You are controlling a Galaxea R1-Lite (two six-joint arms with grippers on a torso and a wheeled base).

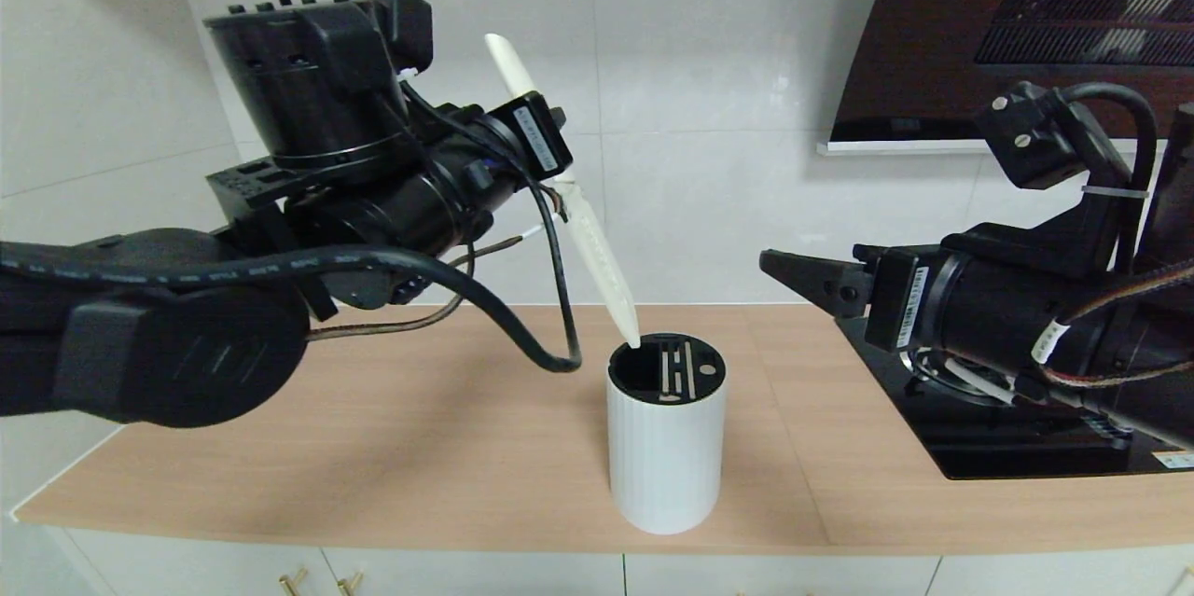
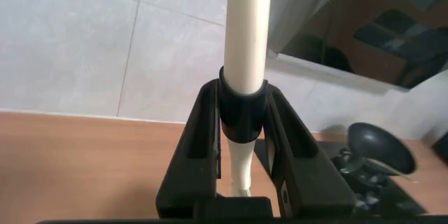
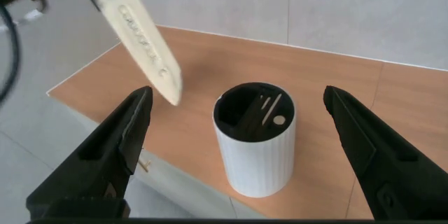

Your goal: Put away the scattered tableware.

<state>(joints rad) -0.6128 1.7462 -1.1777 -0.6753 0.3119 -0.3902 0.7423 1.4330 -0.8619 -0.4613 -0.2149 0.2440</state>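
Observation:
A white knife [image 1: 597,251] is clamped at its handle in my left gripper [image 1: 550,158], which is shut on it above the wooden counter. The blade slants down, and its tip sits right at the rim of the white cylindrical holder [image 1: 667,456], over the open part of its black slotted top. In the left wrist view the fingers [image 2: 203,140] squeeze the knife's black collar, with the handle [image 2: 246,21] rising beyond them. My right gripper [image 1: 802,277] hangs open to the right of the holder. Its wrist view shows the holder [image 3: 255,157] between the spread fingers and the knife blade [image 3: 143,38] off to one side.
The holder stands near the counter's [image 1: 373,447] front edge. A black cooktop [image 1: 979,447] is set into the counter at the right, under a dark range hood [image 1: 1026,27]. A tiled wall runs behind. Bare counter lies left of the holder.

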